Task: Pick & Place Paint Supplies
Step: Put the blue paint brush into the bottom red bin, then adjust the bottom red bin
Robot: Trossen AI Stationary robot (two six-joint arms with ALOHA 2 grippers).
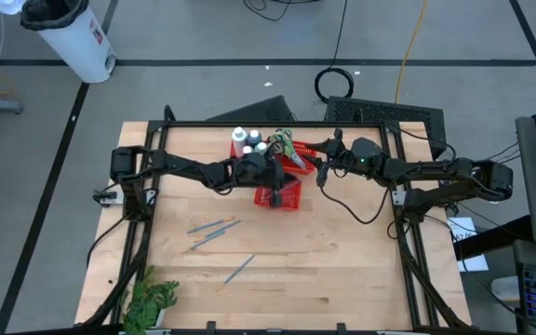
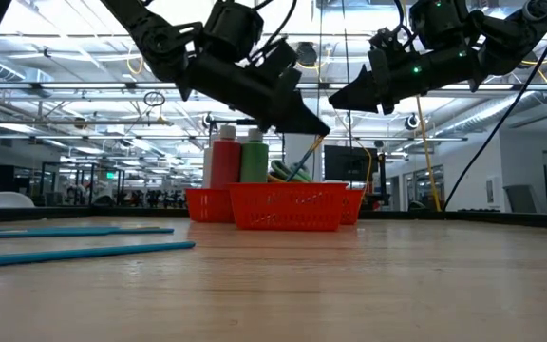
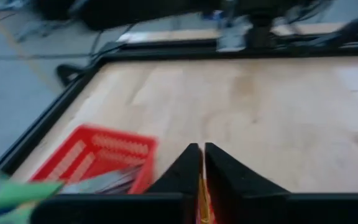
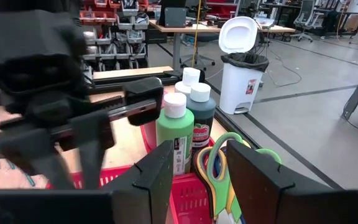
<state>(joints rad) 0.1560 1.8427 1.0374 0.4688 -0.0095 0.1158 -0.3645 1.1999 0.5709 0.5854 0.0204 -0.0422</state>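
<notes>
Three red mesh baskets [image 2: 288, 207] are sitting near the far edge of the bench [image 1: 342, 270]. Four white-capped bottles [image 4: 174, 134] are standing in one. At least three brushes [image 1: 214, 226] are lying mid-bench. One more brush [image 2: 307, 152] is hanging from the left tool [image 2: 316, 128]. One plant [image 1: 152, 300] is sitting at the near left corner.

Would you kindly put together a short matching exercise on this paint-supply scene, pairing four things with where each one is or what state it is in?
Things:
1. left gripper
2. right gripper
3. blue brushes
4. plant

Places or states:
A. at the table's near left corner
B. lying loose on the bare table
C. fingers open, above the scissors
D. fingers shut, over a red basket

Pairs: 1-D, 2-C, 3-B, 4-A
</notes>
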